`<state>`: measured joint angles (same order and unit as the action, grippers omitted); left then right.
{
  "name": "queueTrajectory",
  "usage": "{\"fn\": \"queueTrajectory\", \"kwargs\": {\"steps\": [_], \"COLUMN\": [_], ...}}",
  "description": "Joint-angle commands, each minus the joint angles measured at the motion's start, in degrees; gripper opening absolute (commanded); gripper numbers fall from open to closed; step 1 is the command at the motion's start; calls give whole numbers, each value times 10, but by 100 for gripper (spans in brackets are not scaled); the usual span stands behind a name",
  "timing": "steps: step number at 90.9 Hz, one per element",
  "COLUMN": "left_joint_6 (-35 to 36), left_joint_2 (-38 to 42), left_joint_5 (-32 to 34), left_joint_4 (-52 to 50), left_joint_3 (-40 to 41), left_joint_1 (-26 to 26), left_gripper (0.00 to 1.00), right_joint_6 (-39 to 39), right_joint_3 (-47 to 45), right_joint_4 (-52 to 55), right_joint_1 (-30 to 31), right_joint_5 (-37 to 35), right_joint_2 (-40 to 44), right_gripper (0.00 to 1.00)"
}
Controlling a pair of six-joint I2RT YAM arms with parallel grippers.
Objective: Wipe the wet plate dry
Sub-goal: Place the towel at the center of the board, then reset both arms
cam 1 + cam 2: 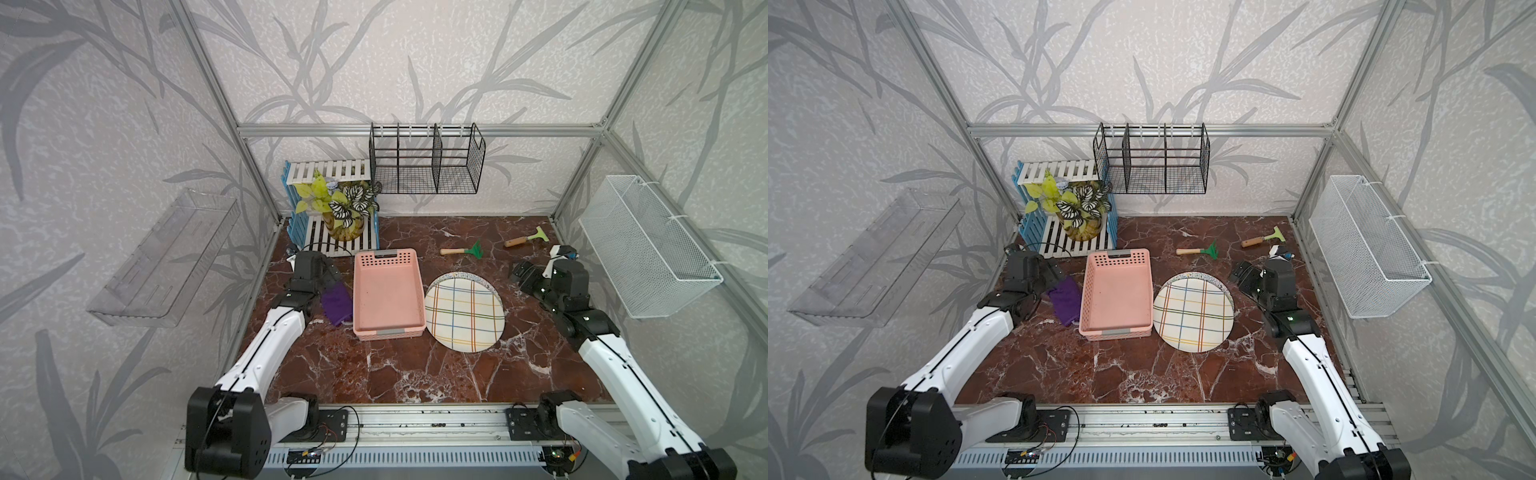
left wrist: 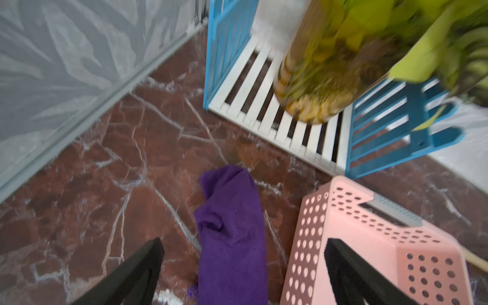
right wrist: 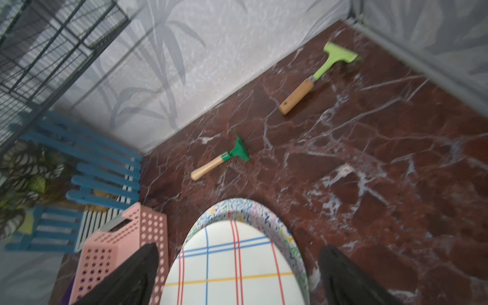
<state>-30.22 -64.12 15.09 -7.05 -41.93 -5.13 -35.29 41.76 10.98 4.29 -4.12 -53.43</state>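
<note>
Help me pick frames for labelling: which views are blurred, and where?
Both top views: sharp, even on the plaid plate. Left wrist: glass plant vase smeared, purple cloth clearer. Right wrist: blue slatted rack soft at the edge, green rake crisp.

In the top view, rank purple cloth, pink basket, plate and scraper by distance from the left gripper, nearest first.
1. purple cloth, just by the left gripper.
2. pink basket, beside the cloth.
3. plate, beyond the basket.
4. scraper, far back right.
</note>
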Motion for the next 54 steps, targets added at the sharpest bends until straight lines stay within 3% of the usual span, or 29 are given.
{"fn": "queueTrajectory", "kwargs": {"steps": [1,10,26,54], "left_joint_6": [62,73,103,108], "left_joint_2": [41,73,85,105], "left_joint_5": [85,106,118,127], "left_joint_4": [176,246,249,273], "left_joint_3": [88,136,162,206], "left_joint_1": [3,3,3,3], "left_gripper": [100,100,100,100], "right_joint_6": [63,104,159,213], "right_joint_3": [-39,-70,-119,-141], "right_joint_4": [-48,-99,-195,-409], "right_joint_1": [-33,-39,-43,-48], "right_joint_5": [-129,-174,-220,-226], "right_joint_2": [-24,-54,-111,-276], "right_gripper": [99,99,99,99]}}
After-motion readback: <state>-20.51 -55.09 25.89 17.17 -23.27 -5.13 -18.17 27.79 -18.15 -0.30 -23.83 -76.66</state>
